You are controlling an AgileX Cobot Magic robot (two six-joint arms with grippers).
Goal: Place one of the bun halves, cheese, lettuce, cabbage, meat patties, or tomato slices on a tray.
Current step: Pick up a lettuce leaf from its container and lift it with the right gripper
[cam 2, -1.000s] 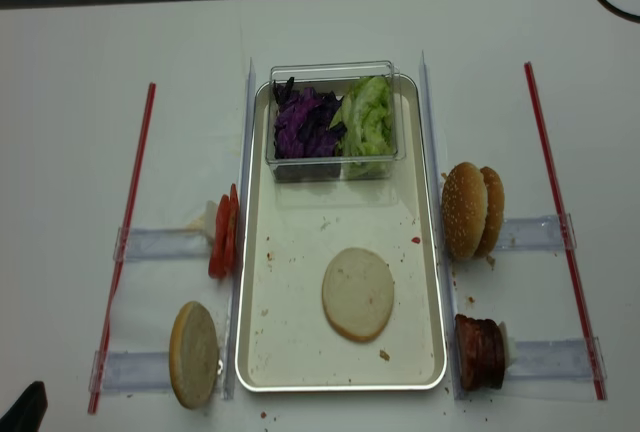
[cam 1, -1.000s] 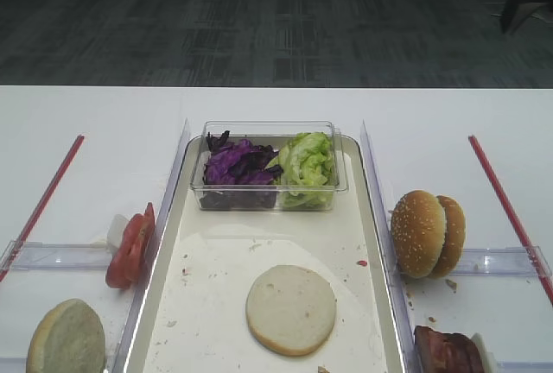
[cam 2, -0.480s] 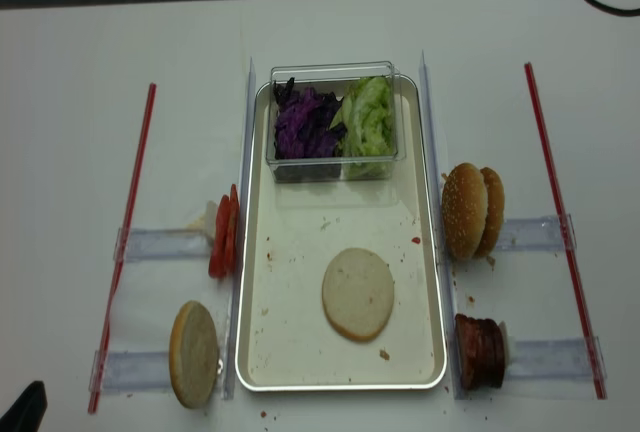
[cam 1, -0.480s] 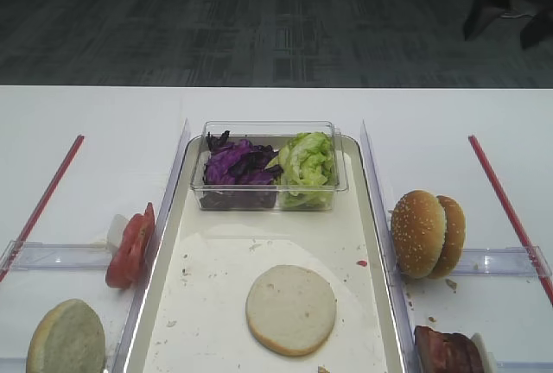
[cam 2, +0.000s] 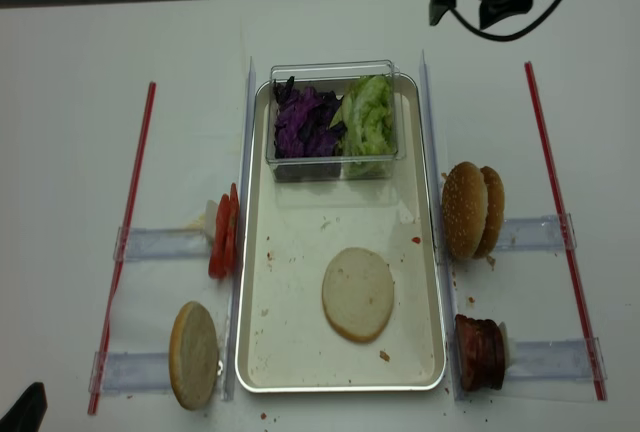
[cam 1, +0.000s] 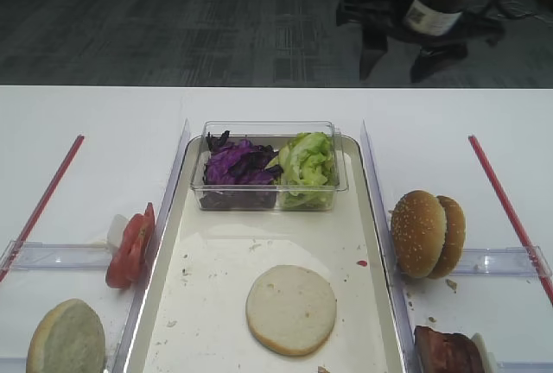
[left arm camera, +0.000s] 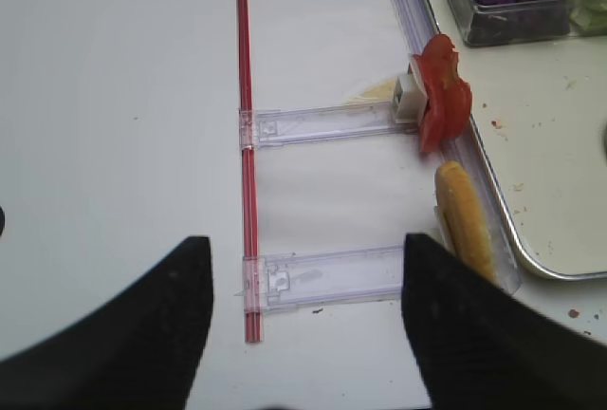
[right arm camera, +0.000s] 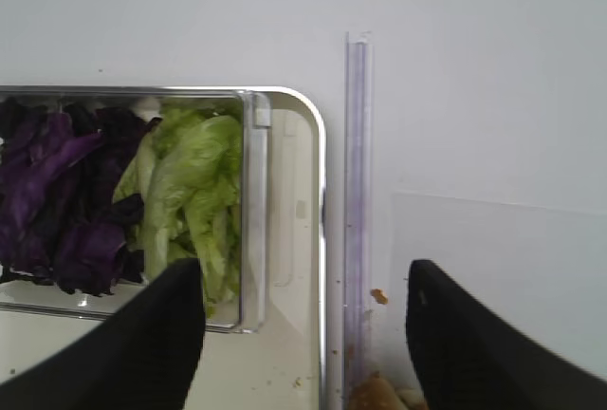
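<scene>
Exterior high views: tray [cam 2: 258, 282] sits mid-table, long axis running away from the robot. One bun half [cam 2: 358, 293] lies cut face up on the tray floor, toward the near end. Clear plastic tub [cam 2: 333, 70] rests at the far end of the tray; cabbage [cam 2: 305, 124] fills its left part, lettuce [cam 2: 367, 120] its right part, the two touching.

Left of tray, off it: tomato slices [cam 2: 224, 234] stand on edge on a clear holder just beside the rim; nearer the robot, a second bun half [cam 2: 194, 354] stands on edge. Right of tray: two sesame-crusted bun halves [cam 2: 472, 210] stand on edge together; meat patties [cam 2: 481, 352] stand nearer the robot. A red strip [cam 2: 123, 242] lies far left, another far right.

Right gripper [cam 2: 480, 7] hangs above the far table edge, beyond the tub's right corner, well apart from all food. Right wrist view: both fingers [right arm camera: 152, 344] spread wide, nothing between them, lettuce and tray corner below.

Left wrist view: left gripper [left arm camera: 305, 334] fingers spread wide, empty, over bare table left of the tomato slices.
</scene>
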